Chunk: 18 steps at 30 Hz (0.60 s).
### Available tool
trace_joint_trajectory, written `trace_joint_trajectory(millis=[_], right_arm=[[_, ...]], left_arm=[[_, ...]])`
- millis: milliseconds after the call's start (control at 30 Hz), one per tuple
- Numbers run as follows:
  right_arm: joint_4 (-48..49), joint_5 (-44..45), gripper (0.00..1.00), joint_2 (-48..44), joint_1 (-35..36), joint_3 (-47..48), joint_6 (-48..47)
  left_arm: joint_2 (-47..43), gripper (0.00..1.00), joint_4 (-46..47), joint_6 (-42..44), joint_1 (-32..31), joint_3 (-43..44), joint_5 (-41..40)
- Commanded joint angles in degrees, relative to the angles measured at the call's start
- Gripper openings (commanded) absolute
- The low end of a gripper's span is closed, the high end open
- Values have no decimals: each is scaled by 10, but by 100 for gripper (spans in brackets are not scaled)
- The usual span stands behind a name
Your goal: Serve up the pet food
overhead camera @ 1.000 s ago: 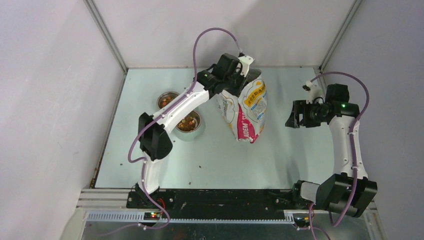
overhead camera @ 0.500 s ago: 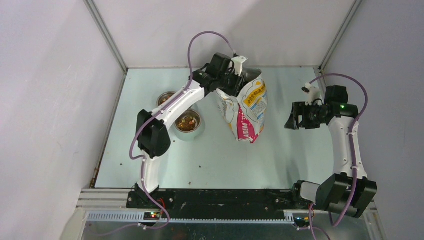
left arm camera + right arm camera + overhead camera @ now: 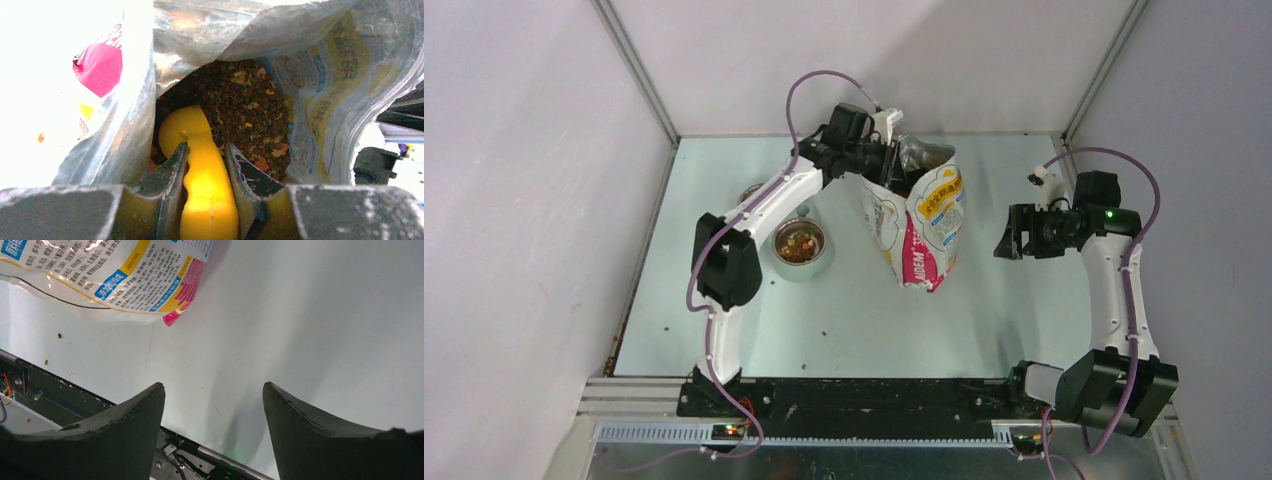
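Observation:
The white-yellow printed bag (image 3: 921, 215) stands upright mid-table with its silver-lined mouth open. Inside it lies the pet food (image 3: 242, 107), small brown kibble with pale and reddish bits. My left gripper (image 3: 886, 160) sits at the bag's mouth, shut on the handle of the orange-yellow scoop (image 3: 202, 165). The scoop's head rests down in the kibble against the bag's left wall. A steel bowl (image 3: 801, 244) left of the bag holds kibble. My right gripper (image 3: 1014, 232) hovers right of the bag, open, with nothing between its fingers (image 3: 125, 425).
A second steel bowl (image 3: 752, 192) sits behind the first, mostly hidden by my left arm. Loose crumbs dot the table (image 3: 1014, 320). Grey walls close in the left, back and right sides. The black base rail (image 3: 60, 400) runs along the near edge.
My left arm has turned its wrist at the bag's mouth. The bag's silver lining now shows and the near bowl is uncovered. The right arm has not moved.

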Motion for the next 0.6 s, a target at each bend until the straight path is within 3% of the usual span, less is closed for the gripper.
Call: trace_joint_trajectory(millis=[0, 567], right_arm=[[3, 4, 74, -8, 2, 2, 5], [12, 13, 74, -6, -2, 2, 2]], left_arm=[[-2, 0, 12, -95, -5, -4, 157], [-12, 0, 49, -128, 24, 25, 179]])
